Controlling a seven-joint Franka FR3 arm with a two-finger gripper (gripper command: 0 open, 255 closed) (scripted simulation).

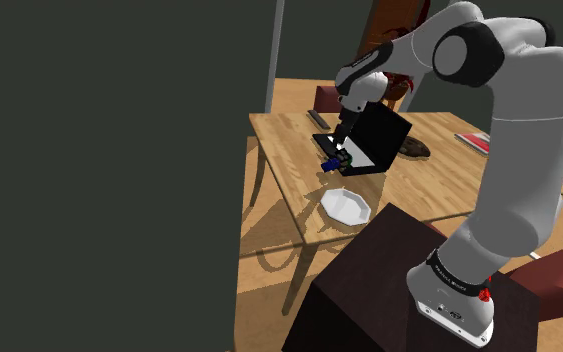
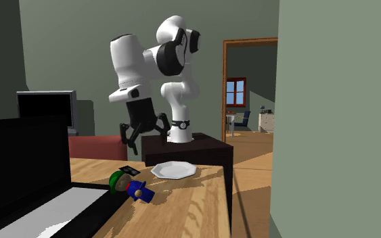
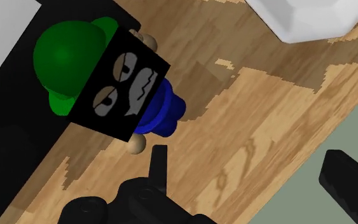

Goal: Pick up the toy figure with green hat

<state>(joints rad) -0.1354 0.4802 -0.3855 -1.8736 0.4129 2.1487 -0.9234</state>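
Hung over figure [image 2: 131, 186] lying just beside laptop [image 2: 19, 162], jaws spread apart, apparently readied to straddle it.

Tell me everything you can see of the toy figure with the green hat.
The toy figure lies on its side on the wooden table, not held. It has a round green hat, a blue body and small tan knobs like hands. A black square with grey marks covers its face in the wrist view. Its hat end sits by the black laptop. The open end effector hangs above, apart.
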